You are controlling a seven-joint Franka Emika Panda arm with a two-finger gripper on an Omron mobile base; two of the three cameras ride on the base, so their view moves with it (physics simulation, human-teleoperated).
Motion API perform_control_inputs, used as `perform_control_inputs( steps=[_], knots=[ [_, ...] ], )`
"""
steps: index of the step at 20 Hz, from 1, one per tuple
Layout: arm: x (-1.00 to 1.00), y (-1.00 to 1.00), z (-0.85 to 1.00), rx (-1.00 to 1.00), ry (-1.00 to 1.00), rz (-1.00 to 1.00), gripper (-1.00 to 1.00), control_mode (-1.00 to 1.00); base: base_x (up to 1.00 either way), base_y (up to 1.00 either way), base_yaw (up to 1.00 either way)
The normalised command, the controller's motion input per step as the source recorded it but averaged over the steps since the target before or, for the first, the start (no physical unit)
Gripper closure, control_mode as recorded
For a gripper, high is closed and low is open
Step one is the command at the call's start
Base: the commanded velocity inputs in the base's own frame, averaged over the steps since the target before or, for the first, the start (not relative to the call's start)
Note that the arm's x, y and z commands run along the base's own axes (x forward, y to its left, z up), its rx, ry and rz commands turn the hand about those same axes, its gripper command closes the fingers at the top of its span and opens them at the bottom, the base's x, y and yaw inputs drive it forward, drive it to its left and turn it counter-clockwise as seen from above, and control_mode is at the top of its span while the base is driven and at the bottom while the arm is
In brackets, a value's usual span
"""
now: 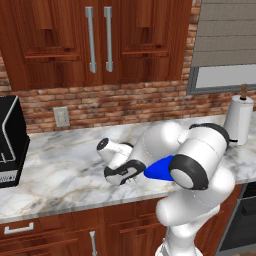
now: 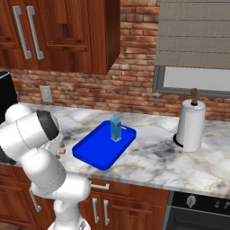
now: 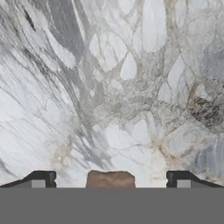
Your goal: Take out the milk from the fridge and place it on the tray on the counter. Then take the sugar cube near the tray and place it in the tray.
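Observation:
The milk [image 2: 116,128], a slim blue carton, stands upright on the blue tray [image 2: 96,150] on the marble counter [image 2: 152,157]. In the left base view my arm covers most of the tray [image 1: 156,170]. My gripper [image 1: 123,176] is low over the counter just left of the tray, pointing down. The hand view has the gripper [image 3: 111,183] open, with the tan sugar cube [image 3: 110,177] lying between its two dark fingertips [image 3: 41,178] and clear of both. That sugar cube [image 2: 61,151] also peeks out beside my arm. The fridge is out of view.
A white paper-towel roll [image 2: 190,126] stands on the counter right of the tray. A black appliance [image 1: 10,142] sits at the counter's far left. Wooden wall cabinets [image 1: 95,40] hang above, and a brick wall backs the counter.

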Motion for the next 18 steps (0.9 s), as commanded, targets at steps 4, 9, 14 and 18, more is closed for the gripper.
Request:
perform_control_inputs(
  steps=[4,9,14,18],
  knots=[
    [0.0,0.0,-0.16,0.0,0.0,0.0,1.0,-1.0,0.0,0.0,0.0],
    [0.0,0.0,-0.13,0.0,0.0,0.0,1.0,-1.0,0.0,0.0,0.0],
    [0.0,0.0,-0.09,0.0,-0.04,0.0,1.0,-1.0,0.0,0.0,0.0],
    [-0.24,0.0,0.14,0.0,-0.02,0.0,1.0,-1.0,0.0,0.0,0.0]
  ],
)
